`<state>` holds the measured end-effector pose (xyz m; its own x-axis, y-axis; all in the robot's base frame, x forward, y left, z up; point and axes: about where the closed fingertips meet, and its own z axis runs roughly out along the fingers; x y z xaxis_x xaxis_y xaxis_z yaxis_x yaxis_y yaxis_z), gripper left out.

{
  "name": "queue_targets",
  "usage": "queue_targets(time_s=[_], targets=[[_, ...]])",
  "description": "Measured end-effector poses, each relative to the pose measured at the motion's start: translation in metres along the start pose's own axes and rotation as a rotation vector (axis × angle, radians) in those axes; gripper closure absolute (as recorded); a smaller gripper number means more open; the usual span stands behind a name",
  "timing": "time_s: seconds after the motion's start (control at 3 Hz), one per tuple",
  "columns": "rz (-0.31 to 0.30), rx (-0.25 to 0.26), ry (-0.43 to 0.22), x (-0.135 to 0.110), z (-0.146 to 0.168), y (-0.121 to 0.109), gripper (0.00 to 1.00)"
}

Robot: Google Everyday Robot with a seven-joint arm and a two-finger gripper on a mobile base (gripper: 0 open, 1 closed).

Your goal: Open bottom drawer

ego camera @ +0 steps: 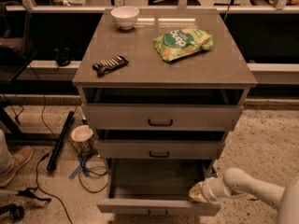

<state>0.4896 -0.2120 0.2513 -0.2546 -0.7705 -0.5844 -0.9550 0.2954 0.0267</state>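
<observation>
The bottom drawer (pixel 156 206) of the grey-beige cabinet stands pulled well out, and its bare inside shows from above. Its small black bar handle (pixel 157 213) sits at the frame's lower edge. My gripper (pixel 198 192) hovers at the drawer's right front corner, just above the front panel, on a white arm (pixel 252 186) reaching in from the lower right. The middle drawer (pixel 159 149) and the top drawer (pixel 160 117) are each out a little.
On the cabinet top (pixel 140 73) lie a white bowl (pixel 124 17), a green snack bag (pixel 182 43) and a dark bar (pixel 110 64). A paper cup (pixel 82 137), cables (pixel 91 169) and a black tube (pixel 60 140) sit on the floor to the left.
</observation>
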Motion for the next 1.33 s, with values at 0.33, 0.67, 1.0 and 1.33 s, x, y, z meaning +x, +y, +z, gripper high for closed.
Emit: queue_targets(time_s=[0.33,0.67,1.0,1.33], targets=[[0.066,0.039,0.004,0.0,0.017,-0.025,0.95],[0.125,0.052,0.016,0.011,0.038,-0.049,1.0],[0.182,0.052,0.019,0.03,0.055,-0.062,1.0],[0.215,0.052,0.02,0.044,0.065,-0.056,1.0]])
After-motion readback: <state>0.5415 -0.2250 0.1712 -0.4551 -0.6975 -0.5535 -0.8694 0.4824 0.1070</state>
